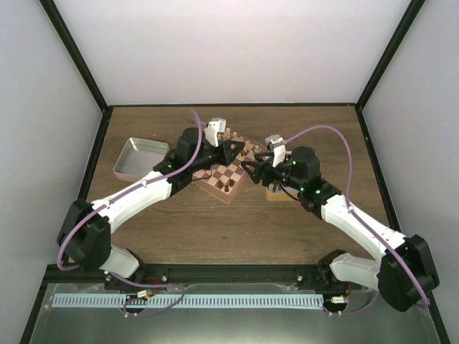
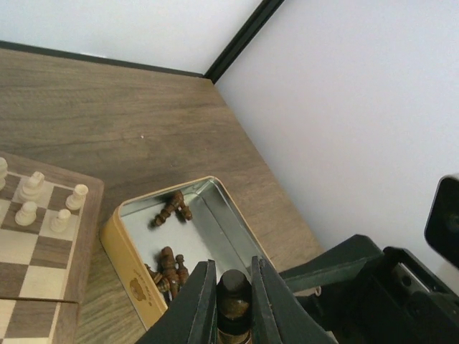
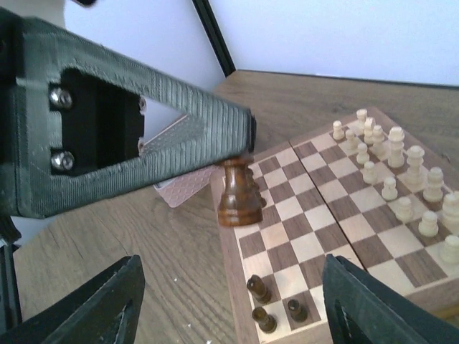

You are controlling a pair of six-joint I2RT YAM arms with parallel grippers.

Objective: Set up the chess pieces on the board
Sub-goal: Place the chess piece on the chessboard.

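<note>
Fingers of the left gripper (image 2: 232, 266) pinched one dark chess piece (image 3: 239, 192) at the board (image 3: 308, 236)'s left edge, middle of the right wrist picture. We saw the right gripper (image 3: 231, 266) spread wide. More dark pieces (image 2: 171, 206) lay in the gold tin (image 2: 222, 222), low in the left wrist view.

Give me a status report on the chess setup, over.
Left gripper shut on a dark piece, right gripper open and empty. Three dark pieces stand on the board, more lie in the tin. Nothing seen blocking.
</note>
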